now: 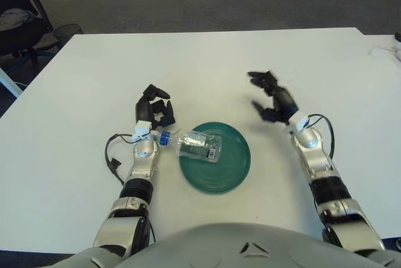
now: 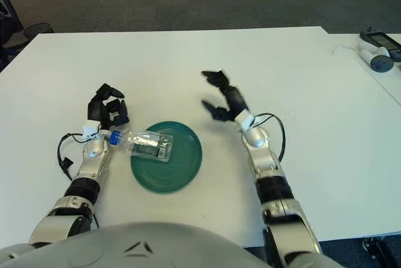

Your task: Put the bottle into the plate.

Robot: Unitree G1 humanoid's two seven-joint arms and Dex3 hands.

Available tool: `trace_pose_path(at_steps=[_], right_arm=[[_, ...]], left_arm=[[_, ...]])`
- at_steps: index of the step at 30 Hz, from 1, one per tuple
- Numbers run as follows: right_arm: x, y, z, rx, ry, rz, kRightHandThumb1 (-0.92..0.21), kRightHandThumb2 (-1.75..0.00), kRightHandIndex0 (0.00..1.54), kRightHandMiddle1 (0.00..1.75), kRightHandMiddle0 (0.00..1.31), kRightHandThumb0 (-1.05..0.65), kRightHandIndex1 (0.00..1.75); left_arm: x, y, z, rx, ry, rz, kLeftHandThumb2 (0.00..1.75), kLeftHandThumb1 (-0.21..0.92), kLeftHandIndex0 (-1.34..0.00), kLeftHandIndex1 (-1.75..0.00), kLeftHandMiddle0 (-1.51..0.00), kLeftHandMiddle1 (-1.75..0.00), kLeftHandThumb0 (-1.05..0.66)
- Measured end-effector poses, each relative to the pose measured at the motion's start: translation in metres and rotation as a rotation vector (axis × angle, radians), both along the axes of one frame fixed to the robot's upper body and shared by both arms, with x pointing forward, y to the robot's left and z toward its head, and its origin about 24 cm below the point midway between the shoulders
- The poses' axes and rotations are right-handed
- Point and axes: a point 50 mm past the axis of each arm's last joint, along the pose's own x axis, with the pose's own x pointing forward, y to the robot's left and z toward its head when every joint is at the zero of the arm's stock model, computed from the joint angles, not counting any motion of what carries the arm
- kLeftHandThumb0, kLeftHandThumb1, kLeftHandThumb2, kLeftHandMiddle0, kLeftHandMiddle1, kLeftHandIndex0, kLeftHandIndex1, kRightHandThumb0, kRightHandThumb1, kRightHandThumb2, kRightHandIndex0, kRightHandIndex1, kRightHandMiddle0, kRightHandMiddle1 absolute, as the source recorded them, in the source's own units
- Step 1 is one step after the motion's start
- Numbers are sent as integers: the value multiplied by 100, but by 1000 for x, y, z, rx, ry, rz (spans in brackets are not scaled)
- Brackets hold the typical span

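A green plate [image 1: 216, 171] sits on the white table [image 1: 207, 67], just below the view's centre. A clear bottle [image 1: 194, 144] lies on its side across the plate's ten o'clock rim, its blue cap [image 1: 164, 138] hanging out over the table toward nine o'clock. The left hand [image 1: 154, 110] shows at the cap's eleven o'clock, fingers curled, gripping nothing. The right hand [image 1: 272, 99] is at the plate's two o'clock, apart from it, fingers spread and empty.

The bottle [image 1: 195, 144] lies on its side across the plate's [image 1: 225, 171] left rim, on the table [image 1: 207, 67].
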Motion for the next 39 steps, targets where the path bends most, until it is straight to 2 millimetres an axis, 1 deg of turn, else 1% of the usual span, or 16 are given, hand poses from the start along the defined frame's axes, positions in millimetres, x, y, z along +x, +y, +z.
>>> trace_pose_path(at_steps=[2, 5, 8, 12, 16, 19, 29, 39], right_arm=[[9, -10, -1, 67, 16, -88, -92, -71, 18, 121, 0, -69, 98], [20, -25, -4, 158, 49, -207, -92, -70, 17, 119, 0, -68, 94], [27, -35, -11, 233, 91, -301, -92, -68, 16, 118, 0, -66, 91], [31, -45, -24, 308, 169, -396, -92, -66, 17, 117, 0, -66, 91], [28, -49, -42, 350, 261, -464, -92, -63, 19, 117, 0, -66, 91], [28, -50, -43, 357, 255, -476, -92, -63, 20, 118, 0, -67, 91], [29, -47, -44, 377, 251, -463, -92, -64, 22, 110, 0, -66, 87], [30, -40, -45, 368, 253, -411, -92, -63, 21, 113, 0, -69, 86]], left_arm=[[0, 0, 0, -1, -2, 0, 145, 21, -70, -175, -127, -175, -51], [0, 0, 0, -1, -2, 0, 145, 21, -70, -175, -127, -175, -51], [0, -1, 0, -2, -1, 0, 145, 20, -70, -175, -128, -175, -51], [-1, -1, -1, -5, 3, 0, 145, 20, -70, -175, -128, -175, -51], [-5, -2, -6, -9, 28, 2, 146, 20, -70, -175, -128, -175, -51], [-6, -2, -7, -8, 32, 3, 146, 20, -70, -175, -128, -175, -51], [-6, -2, -7, 0, 35, 5, 146, 19, -71, -175, -129, -175, -51], [-6, -2, -8, -7, 40, 3, 146, 19, -71, -175, -129, -175, -51]])
